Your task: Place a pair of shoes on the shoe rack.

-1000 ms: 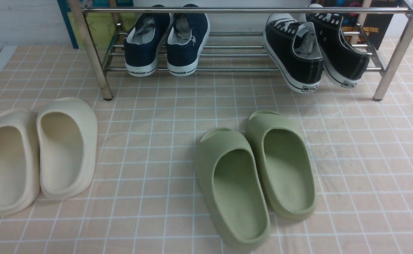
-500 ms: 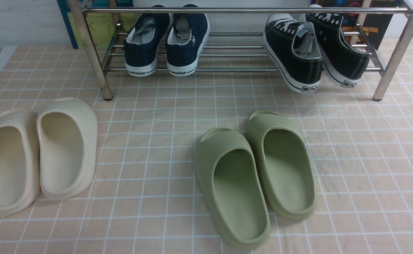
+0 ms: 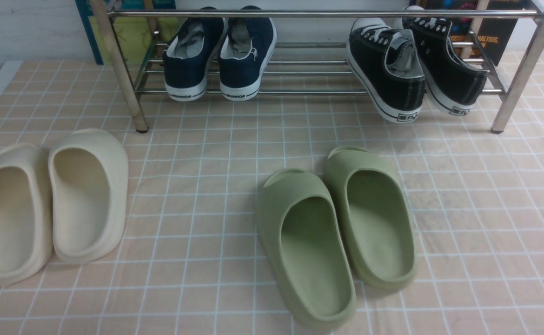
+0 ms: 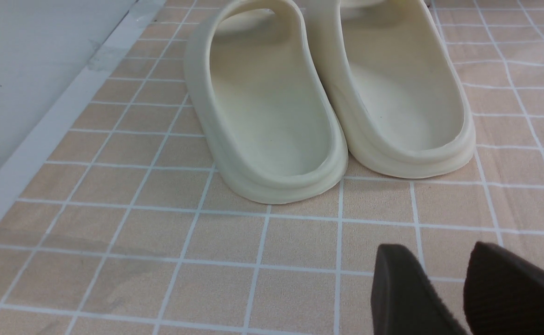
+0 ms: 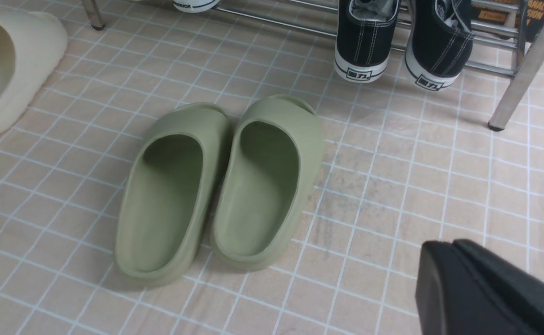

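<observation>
Black sneakers (image 3: 414,70) overhang rack (image 3: 300,14) edge; left gripper (image 4: 462,293) parted, right gripper (image 5: 458,288) closed, empty.

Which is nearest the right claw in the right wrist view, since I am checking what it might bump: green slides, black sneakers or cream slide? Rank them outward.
1. Green slides, on the floor closest to the right claw.
2. Black sneakers, farther ahead, on the shoe rack.
3. Cream slide, far across the floor.
</observation>
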`<state>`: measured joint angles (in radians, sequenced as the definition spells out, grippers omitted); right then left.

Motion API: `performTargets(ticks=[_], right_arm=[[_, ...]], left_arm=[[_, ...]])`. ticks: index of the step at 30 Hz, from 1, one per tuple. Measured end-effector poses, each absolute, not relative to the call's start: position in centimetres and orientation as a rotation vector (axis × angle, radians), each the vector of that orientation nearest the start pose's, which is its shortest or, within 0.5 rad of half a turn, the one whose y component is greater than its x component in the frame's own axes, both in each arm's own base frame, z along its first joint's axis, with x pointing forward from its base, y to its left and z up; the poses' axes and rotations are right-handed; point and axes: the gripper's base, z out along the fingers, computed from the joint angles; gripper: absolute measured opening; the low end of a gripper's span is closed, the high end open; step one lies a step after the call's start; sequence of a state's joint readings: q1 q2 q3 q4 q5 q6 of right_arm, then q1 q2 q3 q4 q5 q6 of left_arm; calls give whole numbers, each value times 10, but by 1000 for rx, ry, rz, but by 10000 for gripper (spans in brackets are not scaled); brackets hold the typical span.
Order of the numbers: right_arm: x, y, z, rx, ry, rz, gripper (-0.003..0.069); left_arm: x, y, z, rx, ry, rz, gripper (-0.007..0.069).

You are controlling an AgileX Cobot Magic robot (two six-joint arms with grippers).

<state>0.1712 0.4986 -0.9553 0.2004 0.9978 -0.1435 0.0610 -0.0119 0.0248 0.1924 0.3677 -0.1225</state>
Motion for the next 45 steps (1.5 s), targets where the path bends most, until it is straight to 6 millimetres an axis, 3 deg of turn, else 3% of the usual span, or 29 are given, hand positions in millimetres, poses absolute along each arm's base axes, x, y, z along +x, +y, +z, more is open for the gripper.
performTargets(ticks=[5,9,16,18,20,23,26,45], right_arm=[[60,24,396,-286,1934,240,-20],[71,21,370,-253,1861,187,-20],[65,4,277,-53,1718,58,-20],[63,2,265,-9,1713,46,-20],[57,-3,233,74,1720,3,-20],[54,-6,202,116,1745,-35,-20],[54,-7,181,144,1775,-41,-20],[53,-8,175,179,1841,-30,-17]], left_arm=[[52,9,173,-51,1859,146,238],[52,9,173,-51,1859,146,238],[52,9,173,-51,1859,146,238],[52,9,173,-51,1859,146,238],[52,9,173,-51,1859,146,238],[52,9,173,-51,1859,146,238],[52,9,173,-51,1859,146,239],[52,9,173,-51,1860,146,239]])
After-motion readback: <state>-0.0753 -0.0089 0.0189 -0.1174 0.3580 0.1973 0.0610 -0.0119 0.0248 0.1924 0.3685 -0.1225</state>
